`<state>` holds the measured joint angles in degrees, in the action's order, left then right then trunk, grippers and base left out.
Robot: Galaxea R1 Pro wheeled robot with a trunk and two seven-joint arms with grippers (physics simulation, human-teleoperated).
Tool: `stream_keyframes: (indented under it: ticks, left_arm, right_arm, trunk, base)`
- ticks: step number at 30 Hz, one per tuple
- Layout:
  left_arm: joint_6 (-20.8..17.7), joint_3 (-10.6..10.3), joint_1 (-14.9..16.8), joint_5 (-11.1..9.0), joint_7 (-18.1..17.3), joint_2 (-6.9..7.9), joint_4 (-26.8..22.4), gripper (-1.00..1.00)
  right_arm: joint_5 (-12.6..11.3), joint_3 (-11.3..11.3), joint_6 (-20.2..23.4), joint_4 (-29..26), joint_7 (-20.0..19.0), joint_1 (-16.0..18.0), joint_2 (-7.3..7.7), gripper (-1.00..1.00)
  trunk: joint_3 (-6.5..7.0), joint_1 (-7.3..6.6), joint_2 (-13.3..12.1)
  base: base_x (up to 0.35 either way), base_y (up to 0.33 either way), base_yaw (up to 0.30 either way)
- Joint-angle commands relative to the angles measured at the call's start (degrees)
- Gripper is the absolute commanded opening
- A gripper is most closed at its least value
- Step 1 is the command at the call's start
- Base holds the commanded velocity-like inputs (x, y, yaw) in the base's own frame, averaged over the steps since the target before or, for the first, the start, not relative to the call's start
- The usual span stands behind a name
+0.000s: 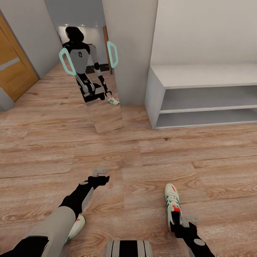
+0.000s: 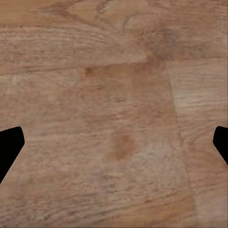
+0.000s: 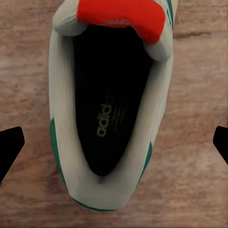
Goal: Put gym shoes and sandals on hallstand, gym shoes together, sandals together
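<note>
1. Gym shoe (image 3: 111,118) is lying on the corridor floor (image 1: 142,157), directly under my right gripper (image 1: 185,222); fingers (image 3: 10,147) spread on both sides, gripping nothing.
2. Risk: closing off-centre is likely tipping the shoe or pinching only its soft collar.
3. Second gym shoe (image 1: 76,226) is sitting under my left arm; left gripper (image 1: 100,174) is hovering spread over bare planks and could knock it.
4. The grey rack (image 1: 200,96) is standing well apart; a weak grip could drop the shoe en route.

left arm: reaches forward and down, elbow bent
left end effector (image 1: 100,172): points down, fingers spread wide, holding nothing
right arm: low, extended forward
right end effector (image 1: 186,218): points down, fingers (image 3: 10,145) spread wide
</note>
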<state>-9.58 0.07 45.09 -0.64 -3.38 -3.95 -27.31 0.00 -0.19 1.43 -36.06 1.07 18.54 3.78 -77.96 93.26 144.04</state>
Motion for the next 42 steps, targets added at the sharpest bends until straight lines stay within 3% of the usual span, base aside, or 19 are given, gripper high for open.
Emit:
stream_keyframes:
  ticks: [1,9,29,42]
  left_arm:
    - [-0.4,0.0,0.0,-0.1,-0.1,0.0,-0.1,1.0]
    - [-0.4,0.0,0.0,-0.1,-0.1,0.0,-0.1,1.0]
    - [-0.4,0.0,0.0,-0.1,-0.1,0.0,-0.8,1.0]
    - [-0.4,0.0,0.0,-0.1,-0.1,0.0,-0.9,1.0]
  right_arm:
    - [0.0,0.0,0.2,-0.1,0.1,0.0,0.0,1.0]
    - [0.0,0.0,0.2,-0.1,0.1,0.0,0.0,1.0]
    - [0.0,0.0,0.2,-0.1,0.1,0.0,0.0,1.0]
    - [0.0,0.0,0.2,-0.1,0.1,0.0,0.0,1.0]
  trunk:
    - [-0.33,0.01,0.0]
    - [-2.71,0.22,0.1]
    - [-3.1,0.22,0.1]
    - [-5.76,0.53,0.3]
  base:
    - [0.0,0.0,0.0]
    - [0.0,0.0,0.0]
    - [0.0,0.0,0.0]
    - [0.0,0.0,0.0]
